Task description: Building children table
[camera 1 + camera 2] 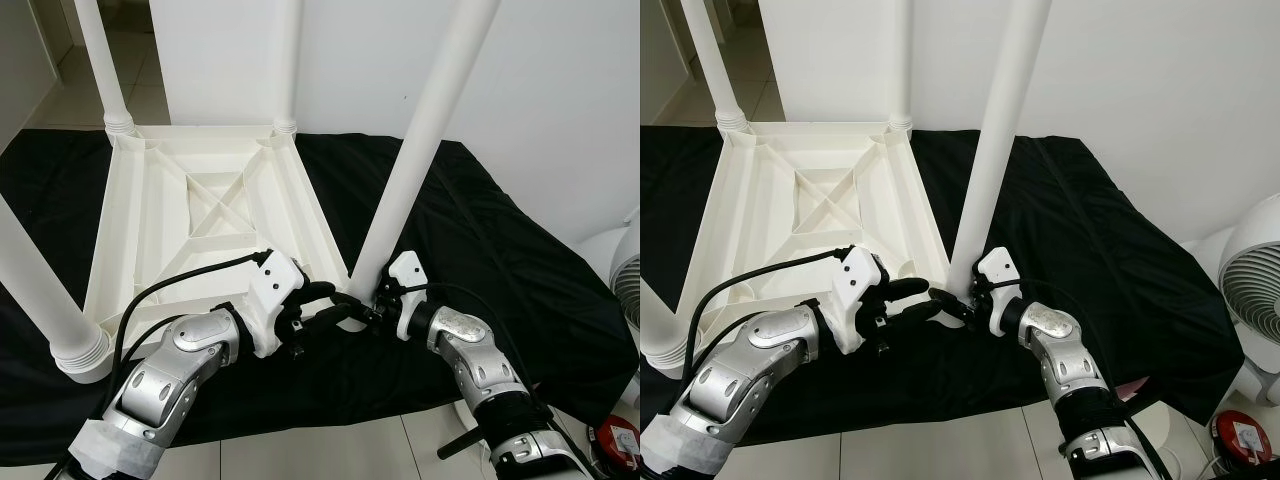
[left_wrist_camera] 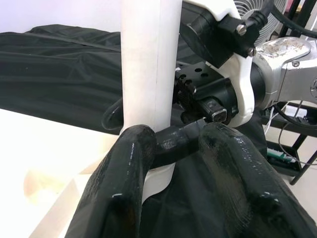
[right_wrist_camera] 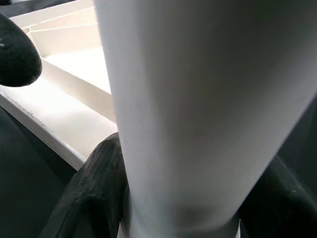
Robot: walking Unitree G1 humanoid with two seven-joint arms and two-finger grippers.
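A white plastic children's table (image 1: 200, 205) lies upside down on a black cloth, its ribbed underside facing up. Its near right leg (image 1: 420, 140) leans to the right, its foot at the table's corner socket. My right gripper (image 1: 962, 300) is shut on the base of this leg; in the right wrist view the leg (image 3: 198, 99) sits between both black fingers. My left gripper (image 1: 340, 305) reaches in from the left, open, at the same corner. Its fingers (image 2: 124, 168) lie against the leg's base (image 2: 148, 59), and one finger of the right gripper lies between them.
Three other legs stand in their sockets: far left (image 1: 100, 60), far right (image 1: 287, 60), near left (image 1: 40, 300). The black cloth (image 1: 520, 270) covers the work table under the children's table. A white fan (image 1: 1255, 290) and a red object (image 1: 1240, 435) are at the right, on tiled floor.
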